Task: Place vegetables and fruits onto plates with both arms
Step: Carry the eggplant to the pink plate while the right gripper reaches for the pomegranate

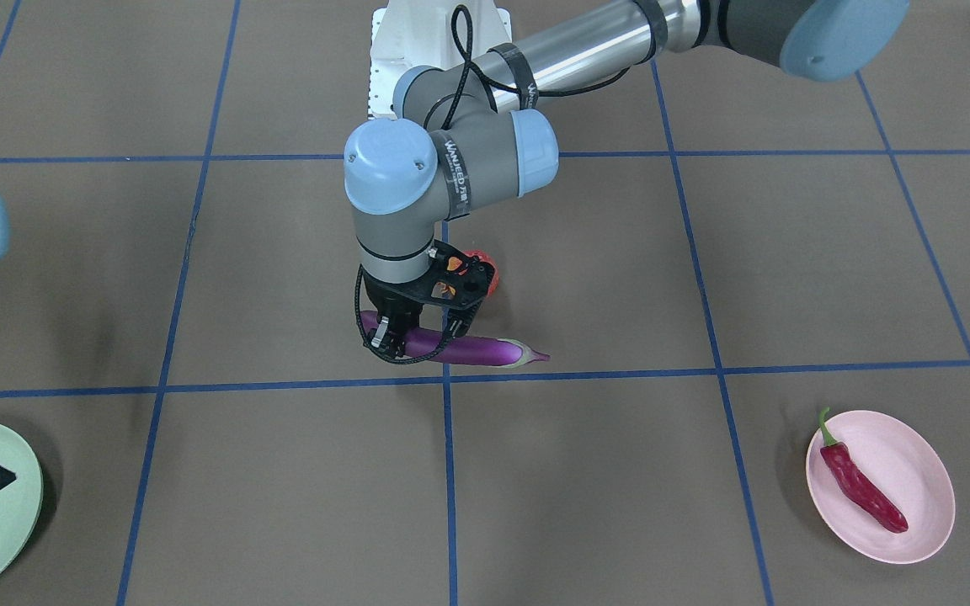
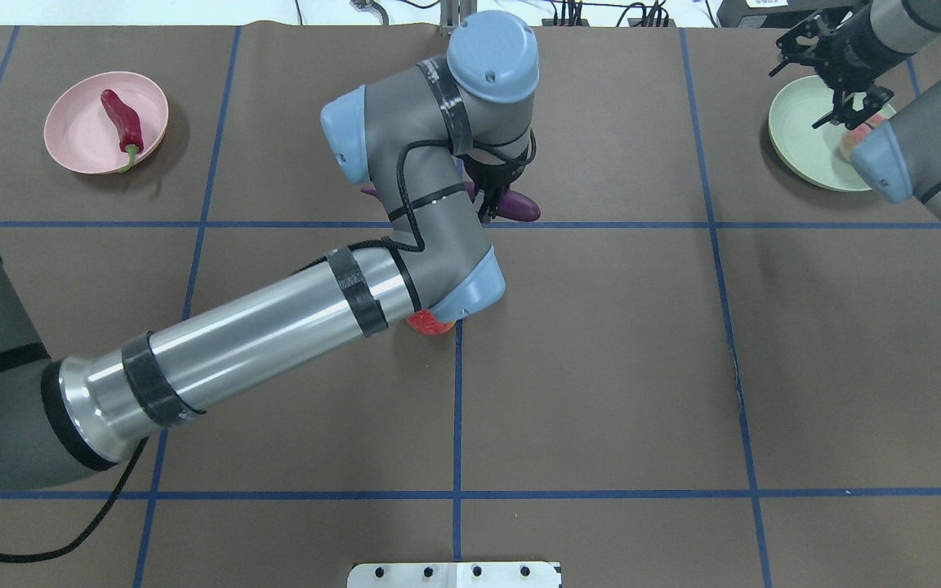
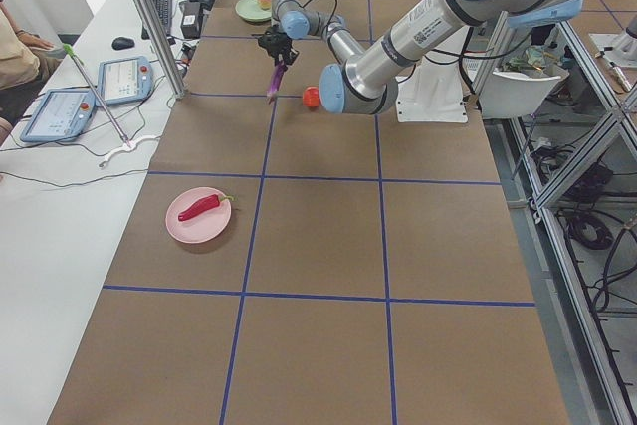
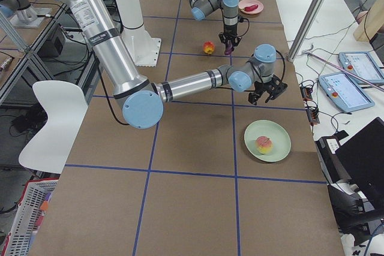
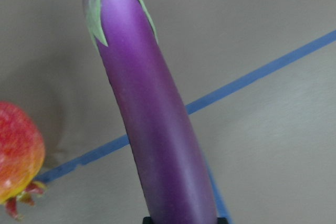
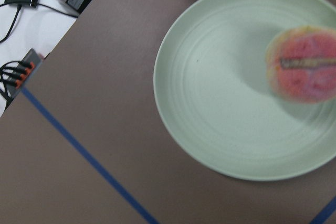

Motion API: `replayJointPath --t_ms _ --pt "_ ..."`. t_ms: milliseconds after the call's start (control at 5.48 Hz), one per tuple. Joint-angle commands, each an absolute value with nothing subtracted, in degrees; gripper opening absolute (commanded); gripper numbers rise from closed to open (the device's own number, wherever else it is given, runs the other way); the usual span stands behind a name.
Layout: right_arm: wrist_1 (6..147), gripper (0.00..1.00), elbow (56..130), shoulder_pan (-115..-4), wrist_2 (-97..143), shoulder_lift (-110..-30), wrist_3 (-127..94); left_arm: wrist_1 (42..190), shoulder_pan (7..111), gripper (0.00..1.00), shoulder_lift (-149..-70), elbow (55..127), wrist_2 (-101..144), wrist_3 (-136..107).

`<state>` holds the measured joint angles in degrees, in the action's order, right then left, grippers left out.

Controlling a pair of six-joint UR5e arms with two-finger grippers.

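My left gripper is shut on the stem-free end of the purple eggplant and holds it tilted above the table's middle; it fills the left wrist view. The bumpy red-orange fruit lies on the table beside it, partly under the arm. The red chili lies on the pink plate. The peach sits on the mint green plate. My right gripper hovers open and empty over that plate's far edge.
Brown table cover with a blue tape grid. The white base block is at the near edge. The left arm's long forearm crosses the table's left half. Tablets and cables lie beyond the far side.
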<state>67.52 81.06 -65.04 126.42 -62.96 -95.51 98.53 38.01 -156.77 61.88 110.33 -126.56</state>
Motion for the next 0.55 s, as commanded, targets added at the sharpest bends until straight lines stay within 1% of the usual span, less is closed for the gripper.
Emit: replayJointPath --t_ms 0,182,365 --pt "67.5 1.00 89.3 -57.2 124.3 -62.9 -104.5 98.2 43.7 0.00 -154.4 63.0 112.1 -111.5" --pt "67.9 1.00 94.1 -50.2 117.6 -62.3 -109.1 98.3 46.9 0.00 -150.4 64.5 112.4 -98.9" --pt "68.0 1.00 96.7 -46.5 116.2 -60.9 -113.2 98.8 51.3 0.00 -144.2 66.6 112.8 -88.5"
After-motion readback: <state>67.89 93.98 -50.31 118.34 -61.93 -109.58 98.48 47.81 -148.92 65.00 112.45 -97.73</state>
